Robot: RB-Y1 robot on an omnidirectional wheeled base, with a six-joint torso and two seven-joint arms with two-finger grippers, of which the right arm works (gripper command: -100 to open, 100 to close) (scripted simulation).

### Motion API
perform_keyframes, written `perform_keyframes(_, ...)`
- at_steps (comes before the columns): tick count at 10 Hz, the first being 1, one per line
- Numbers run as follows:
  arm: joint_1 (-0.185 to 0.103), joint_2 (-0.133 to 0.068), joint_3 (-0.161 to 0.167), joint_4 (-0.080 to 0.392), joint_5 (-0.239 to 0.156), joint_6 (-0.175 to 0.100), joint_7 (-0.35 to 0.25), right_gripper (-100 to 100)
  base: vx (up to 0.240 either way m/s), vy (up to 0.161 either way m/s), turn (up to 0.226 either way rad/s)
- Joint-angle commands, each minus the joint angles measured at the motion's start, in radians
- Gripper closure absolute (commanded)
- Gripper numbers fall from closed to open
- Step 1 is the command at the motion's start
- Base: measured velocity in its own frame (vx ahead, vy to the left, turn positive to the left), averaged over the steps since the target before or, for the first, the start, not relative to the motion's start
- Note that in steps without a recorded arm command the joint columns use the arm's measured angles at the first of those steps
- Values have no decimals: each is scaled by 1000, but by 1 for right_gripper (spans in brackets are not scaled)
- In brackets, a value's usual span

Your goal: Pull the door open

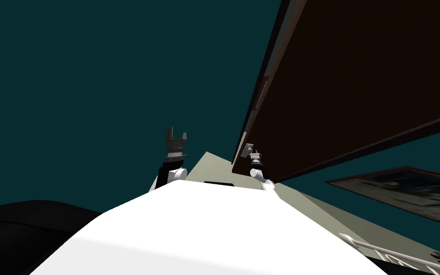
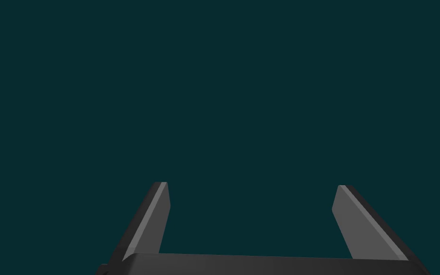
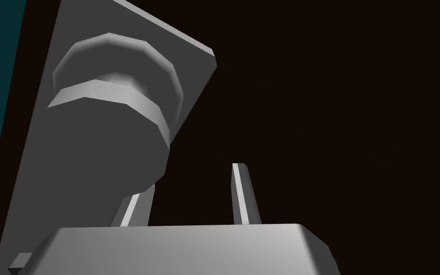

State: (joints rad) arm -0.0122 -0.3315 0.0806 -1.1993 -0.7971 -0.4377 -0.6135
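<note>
Right claw (image 3: 190,191) is up at the dark brown door (image 1: 357,86), close beside its grey knob (image 3: 114,124); I cannot tell whether it grips. Left claw (image 2: 252,186) is spread wide and holds nothing, raised toward the teal wall (image 1: 95,71), well apart from the door.

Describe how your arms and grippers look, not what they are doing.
The left forearm and right forearm are white and rounded, with dark joints. The left gripper has a dark box body and two thin grey blade-like fingers with slanted tips. The right gripper has a grey box body with rounded edges.
</note>
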Motion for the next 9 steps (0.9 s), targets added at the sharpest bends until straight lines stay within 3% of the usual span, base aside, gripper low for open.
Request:
perform_keyframes(1, -11, 12, 31, -6, -11, -12, -30, -100, -88, -15, 8)
perform_keyframes(3, 7, 26, 45, -39, -70, -7, -78, -100, -75, -21, 12)
perform_keyframes(7, 7, 26, 45, -39, -70, -7, -78, -100, -12, -3, 4)
perform_keyframes(9, 25, 38, 59, -72, -129, -1, -126, -100, -47, -25, 11)
